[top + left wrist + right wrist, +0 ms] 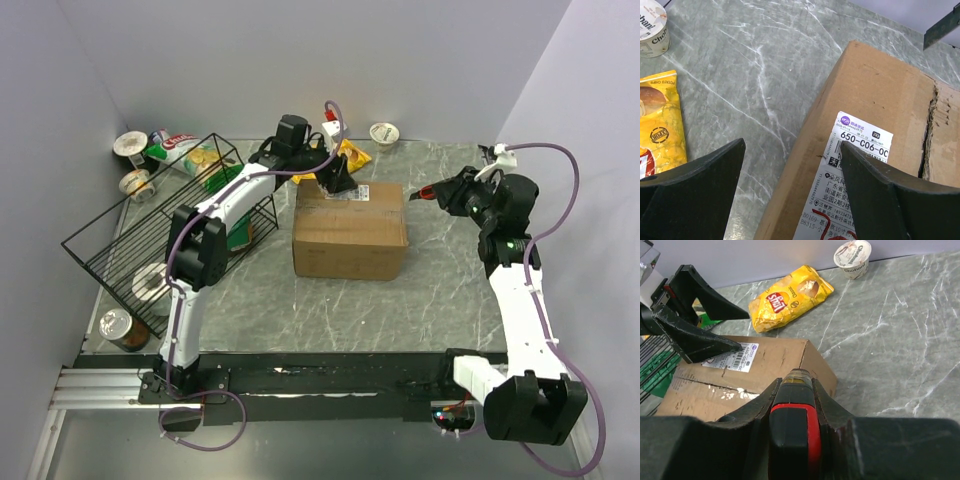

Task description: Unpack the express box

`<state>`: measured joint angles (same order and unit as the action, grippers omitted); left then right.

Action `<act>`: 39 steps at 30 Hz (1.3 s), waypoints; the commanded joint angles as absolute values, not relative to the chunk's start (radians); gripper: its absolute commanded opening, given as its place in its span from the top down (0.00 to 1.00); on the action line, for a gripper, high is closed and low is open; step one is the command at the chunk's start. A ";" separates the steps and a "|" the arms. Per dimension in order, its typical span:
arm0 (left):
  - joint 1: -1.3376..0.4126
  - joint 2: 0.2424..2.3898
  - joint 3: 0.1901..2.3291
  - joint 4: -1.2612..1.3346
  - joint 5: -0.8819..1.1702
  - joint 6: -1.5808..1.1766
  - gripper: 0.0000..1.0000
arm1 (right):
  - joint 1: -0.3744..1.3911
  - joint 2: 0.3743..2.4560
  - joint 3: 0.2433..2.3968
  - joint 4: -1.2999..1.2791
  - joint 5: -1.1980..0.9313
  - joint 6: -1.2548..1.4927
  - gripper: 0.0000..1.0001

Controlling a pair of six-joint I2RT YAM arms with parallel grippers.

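The express box [350, 232], a brown cardboard carton with a white label [856, 165], stands mid-table. Its top seam [929, 131] looks ragged and slit. My left gripper [337, 181] hovers open over the box's far edge. One finger [700, 190] is past the edge above the table and the other finger [890, 195] is above the label; nothing is between them. My right gripper [440, 192] hangs right of the box, shut on a black and red tool [794, 425] whose tip points toward the box [765, 367].
A yellow chip bag [790, 297] and a yogurt cup [853, 257] lie behind the box. A black wire basket [150, 245] with snack packs stands at the left, with cans [122, 328] and cups [133, 147] around it. Walls close the left, back and right.
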<state>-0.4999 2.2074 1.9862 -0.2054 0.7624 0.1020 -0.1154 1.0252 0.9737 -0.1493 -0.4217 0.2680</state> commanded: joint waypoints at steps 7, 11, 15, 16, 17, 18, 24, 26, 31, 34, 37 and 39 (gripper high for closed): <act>-0.518 2.180 1.937 -0.276 0.715 0.126 0.19 | -0.083 1.017 0.953 -0.098 -0.373 0.321 1.00; -0.518 2.177 1.933 -0.281 0.713 0.124 0.19 | -0.080 1.023 0.950 -0.097 -0.373 0.328 1.00; -0.520 2.177 1.930 -0.279 0.715 0.123 0.19 | -0.077 1.017 0.956 -0.097 -0.370 0.327 1.00; -0.520 2.177 1.930 -0.281 0.713 0.124 0.19 | -0.075 1.017 0.960 -0.097 -0.368 0.327 1.00; -0.520 2.177 1.930 -0.281 0.713 0.123 0.19 | -0.077 1.017 0.960 -0.100 -0.370 0.325 1.00; -0.520 2.178 1.930 -0.281 0.713 0.123 0.19 | -0.075 1.017 0.962 -0.101 -0.370 0.328 1.00; -0.522 2.180 1.927 -0.284 0.712 0.129 0.19 | -0.071 1.020 0.957 -0.103 -0.374 0.334 1.00; -0.523 2.181 1.928 -0.284 0.710 0.129 0.19 | -0.066 1.017 0.954 -0.103 -0.374 0.334 1.00; -0.526 2.186 1.931 -0.279 0.701 0.121 0.19 | -0.063 1.031 0.957 -0.124 -0.373 0.324 1.00; -0.532 2.192 1.931 -0.284 0.672 0.123 0.20 | -0.052 1.031 0.956 -0.156 -0.359 0.314 1.00; -0.546 2.200 1.934 -0.302 0.641 0.136 0.30 | -0.043 1.022 0.959 -0.190 -0.354 0.313 1.00; -0.555 2.209 1.937 -0.316 0.627 0.150 0.41 | -0.034 1.008 0.962 -0.228 -0.356 0.307 1.00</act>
